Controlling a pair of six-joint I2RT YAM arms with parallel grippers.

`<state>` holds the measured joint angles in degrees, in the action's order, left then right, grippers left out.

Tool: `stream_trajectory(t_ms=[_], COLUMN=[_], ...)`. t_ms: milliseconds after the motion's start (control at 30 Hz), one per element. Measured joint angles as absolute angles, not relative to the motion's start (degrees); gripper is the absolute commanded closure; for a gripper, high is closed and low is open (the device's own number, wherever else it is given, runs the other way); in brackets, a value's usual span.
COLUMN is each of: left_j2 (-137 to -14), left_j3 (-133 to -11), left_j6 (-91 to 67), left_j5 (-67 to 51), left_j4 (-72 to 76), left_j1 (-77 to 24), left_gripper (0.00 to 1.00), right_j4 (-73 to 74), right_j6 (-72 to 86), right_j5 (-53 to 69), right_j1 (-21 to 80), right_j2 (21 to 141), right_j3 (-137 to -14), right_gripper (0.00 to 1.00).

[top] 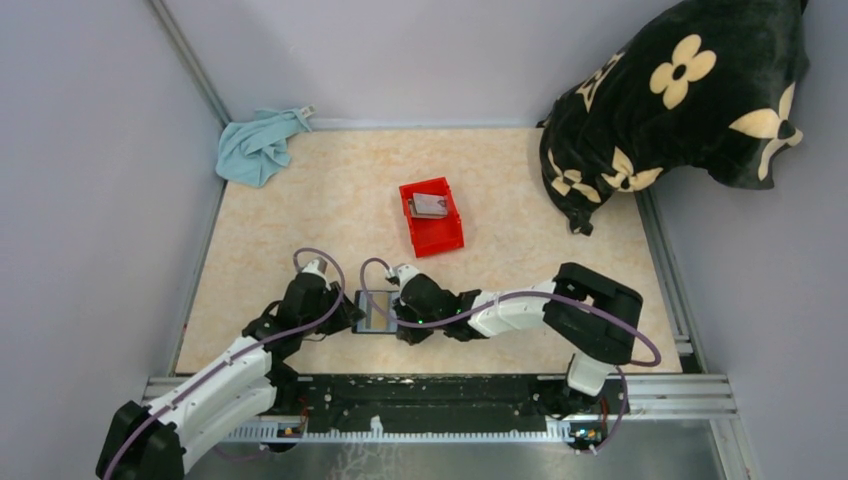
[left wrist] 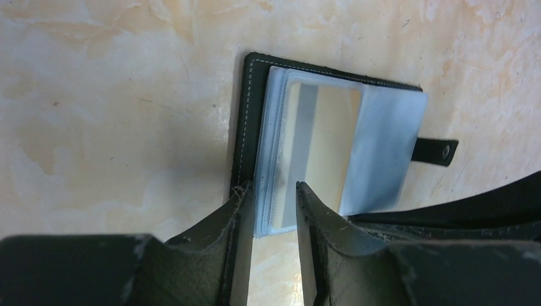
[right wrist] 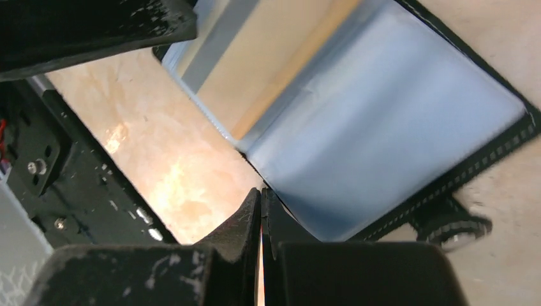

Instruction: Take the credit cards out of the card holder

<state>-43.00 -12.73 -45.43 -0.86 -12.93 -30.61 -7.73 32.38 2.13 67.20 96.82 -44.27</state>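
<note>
The card holder [top: 376, 312] lies open on the table between my two grippers, black outside [left wrist: 244, 127] with pale blue clear sleeves [right wrist: 383, 127]. A tan card with a grey stripe [left wrist: 319, 146] sits in the top sleeve and also shows in the right wrist view [right wrist: 268, 70]. My left gripper [left wrist: 272, 188] is open, its fingers straddling the near edge of the sleeves. My right gripper [right wrist: 261, 191] is shut, its tips at the edge of the blue sleeve; whether they touch it I cannot tell. A grey and tan card [top: 430, 205] lies in the red bin [top: 447, 238].
The red bin stands behind the card holder, mid-table. A light blue cloth [top: 258, 145] lies at the far left corner. A black pillow with cream flowers [top: 680, 100] fills the far right. A metal rail [top: 440, 392] runs along the near edge.
</note>
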Motion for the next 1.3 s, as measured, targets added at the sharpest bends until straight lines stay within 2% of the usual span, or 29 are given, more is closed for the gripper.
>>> stream_trajectory(t_ms=[567,1300], left_j2=[-42.3,-49.1], left_j3=[-14.1,-14.6], left_j6=[-45.3,-42.3], left_j5=[-0.8,-1.1], left_j4=[-13.2,-8.1], left_j1=[-30.6,-30.6], left_gripper=[0.65,0.66], right_j4=[-0.8,-3.1], right_j6=[27.7,26.7], right_j5=[-0.8,0.2], right_j1=[65.8,61.4], right_j2=[87.8,96.3], right_j3=[-43.1,-47.4], right_gripper=[1.00,1.00])
